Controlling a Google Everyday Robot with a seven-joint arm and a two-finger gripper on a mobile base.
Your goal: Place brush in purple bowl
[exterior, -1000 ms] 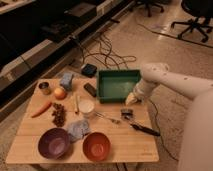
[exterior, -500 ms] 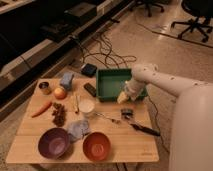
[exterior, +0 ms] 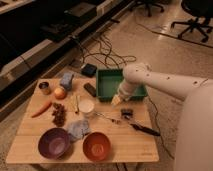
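As the arm swings: gripper (exterior: 116,100) has drifted left along the front rim of the green tray (exterior: 111,82) over the last second.
Gripper position: above the tray's front edge, near the white cup (exterior: 86,106).
Grip state: cannot tell.
Brush (exterior: 143,129): flat on the table (exterior: 25,146), front right, well apart from the gripper.
Purple bowl (exterior: 54,142): front left, just beside the orange bowl (exterior: 96,146); nothing visible inside.
Meaning: the drift leads away from the brush; pickup probably not yet begun.
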